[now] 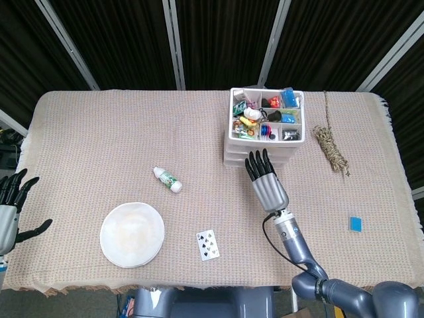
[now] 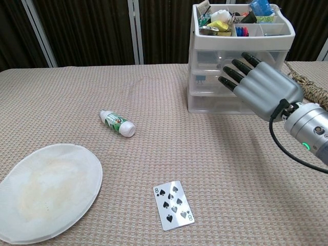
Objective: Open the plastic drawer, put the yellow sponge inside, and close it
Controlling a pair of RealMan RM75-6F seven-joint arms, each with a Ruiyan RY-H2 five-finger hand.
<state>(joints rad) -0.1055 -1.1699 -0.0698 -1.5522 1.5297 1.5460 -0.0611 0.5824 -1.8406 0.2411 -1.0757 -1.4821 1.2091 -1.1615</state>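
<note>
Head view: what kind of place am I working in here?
Probably a lab test setup, not a home. The table wears a woven beige cloth and is ringed by black curtains on metal poles, and on it lie unrelated props: a drawer unit, a playing card and a paper plate.

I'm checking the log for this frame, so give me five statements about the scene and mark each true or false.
1. The right hand is at the front of the plastic drawer unit with its fingers extended. True.
2. The right hand holds a yellow sponge. False: it holds nothing.
3. The small bottle stands upright on the paper plate. False: it lies on its side on the tablecloth, apart from the plate.
4. A playing card lies face up on the cloth. True.
5. The left hand rests on the drawer unit. False: it is at the table's far left edge, fingers apart, holding nothing.
</note>
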